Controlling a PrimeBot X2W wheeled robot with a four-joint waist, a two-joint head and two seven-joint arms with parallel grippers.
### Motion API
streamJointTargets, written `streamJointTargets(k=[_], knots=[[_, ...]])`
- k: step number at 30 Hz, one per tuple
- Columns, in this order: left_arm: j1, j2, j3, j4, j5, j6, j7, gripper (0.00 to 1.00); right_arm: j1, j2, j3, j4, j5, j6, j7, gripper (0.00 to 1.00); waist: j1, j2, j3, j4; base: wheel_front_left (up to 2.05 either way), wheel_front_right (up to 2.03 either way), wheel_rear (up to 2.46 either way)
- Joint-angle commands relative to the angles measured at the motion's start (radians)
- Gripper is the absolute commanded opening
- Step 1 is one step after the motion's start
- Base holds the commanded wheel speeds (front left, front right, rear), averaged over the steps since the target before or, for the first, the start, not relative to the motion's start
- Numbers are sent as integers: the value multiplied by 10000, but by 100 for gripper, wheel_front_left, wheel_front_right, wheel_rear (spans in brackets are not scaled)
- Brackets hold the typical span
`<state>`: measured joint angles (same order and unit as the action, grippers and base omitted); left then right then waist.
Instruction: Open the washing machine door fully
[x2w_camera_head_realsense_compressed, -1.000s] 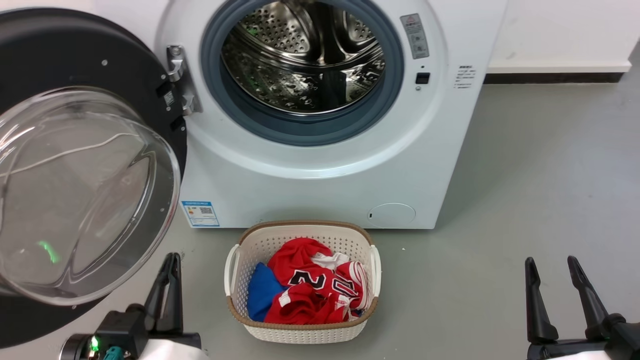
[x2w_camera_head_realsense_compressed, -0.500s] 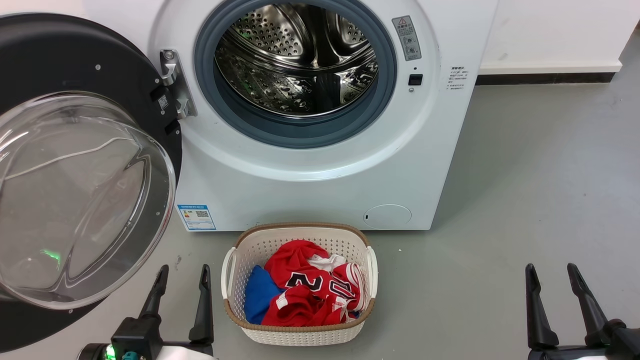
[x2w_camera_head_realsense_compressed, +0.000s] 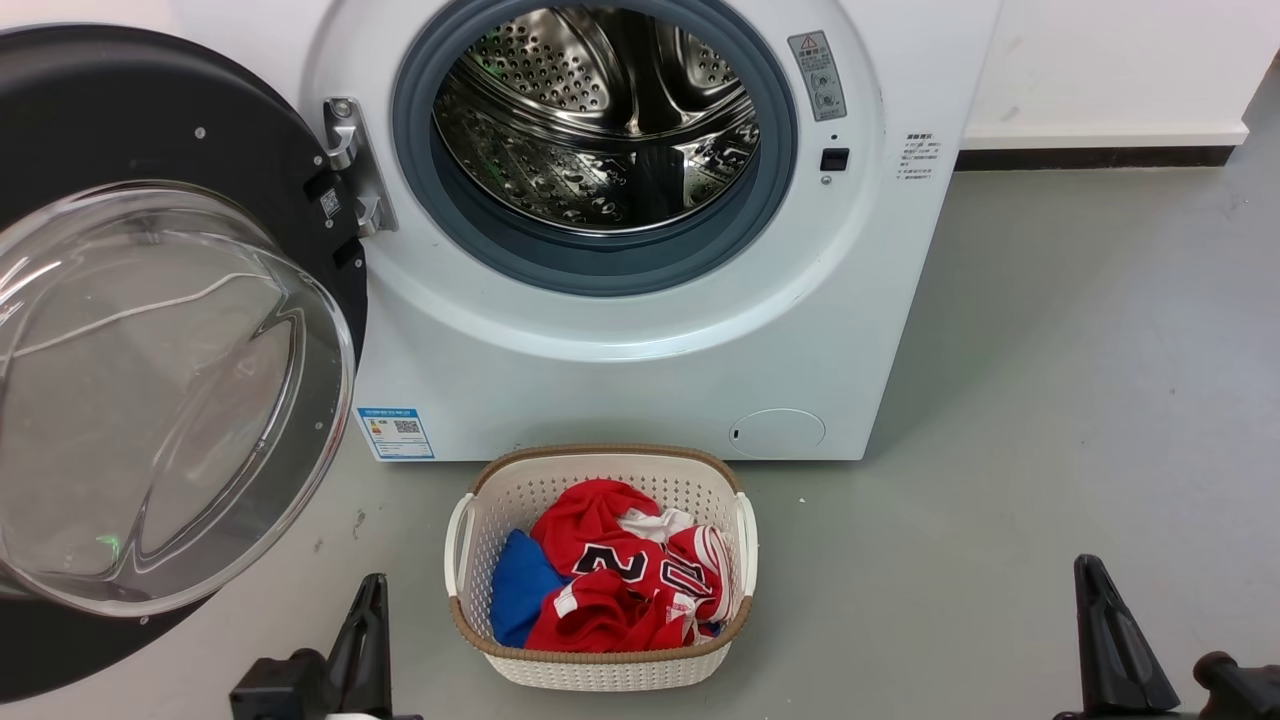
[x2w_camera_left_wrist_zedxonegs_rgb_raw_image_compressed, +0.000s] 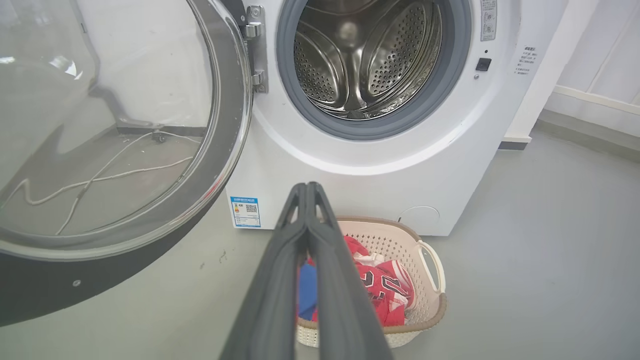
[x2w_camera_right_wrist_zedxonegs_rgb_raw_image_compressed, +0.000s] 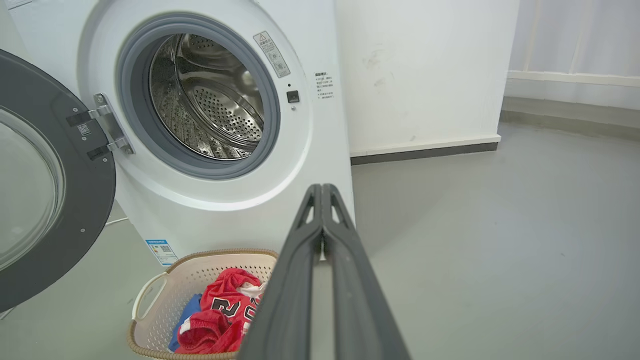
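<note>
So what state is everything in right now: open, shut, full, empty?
washing machine door: open, swung wide to the left.
drum: empty, as far as it shows.
laundry basket: holding red and blue clothes.
round flap: closed.
left gripper: shut, holding nothing.
right gripper: shut, holding nothing.

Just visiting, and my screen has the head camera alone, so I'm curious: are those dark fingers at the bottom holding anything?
Observer: No. The left wrist camera shows the left fingers pressed together, nothing between them.
Operator: And the right pair?
Observer: The right wrist camera shows the right fingers shut and empty too.
Operator: Is the left pair touching the door?
Observer: No. From the left wrist, the door sits off to one side, with floor showing between it and the fingers.
</note>
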<state>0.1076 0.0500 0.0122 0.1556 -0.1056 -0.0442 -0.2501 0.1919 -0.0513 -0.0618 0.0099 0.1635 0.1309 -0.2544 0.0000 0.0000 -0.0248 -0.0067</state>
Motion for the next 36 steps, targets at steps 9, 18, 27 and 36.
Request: streamJointTargets(k=[9, 18, 27, 36], knots=[[-434, 6, 179, -4, -2181, -139, 493, 0, -485, -147, 89, 202, 2267, 0, 373, 0, 0, 0, 23, 4, 0, 0, 0], [-700, 6, 290, 103, -4168, -254, 959, 0, -892, -238, 145, 522, 4273, -1, 763, 0, 0, 0, 48, 10, 0, 0, 0], [-887, 6, 380, 190, -5464, -332, 1273, 0, -1139, -282, 162, 728, 5566, -1, 1036, 0, 0, 0, 66, 15, 0, 0, 0], [-1081, 6, 471, 283, -6787, -408, 1605, 0, -1412, -315, 164, 947, 6875, 0, 1321, 0, 0, 0, 87, 20, 0, 0, 0]])
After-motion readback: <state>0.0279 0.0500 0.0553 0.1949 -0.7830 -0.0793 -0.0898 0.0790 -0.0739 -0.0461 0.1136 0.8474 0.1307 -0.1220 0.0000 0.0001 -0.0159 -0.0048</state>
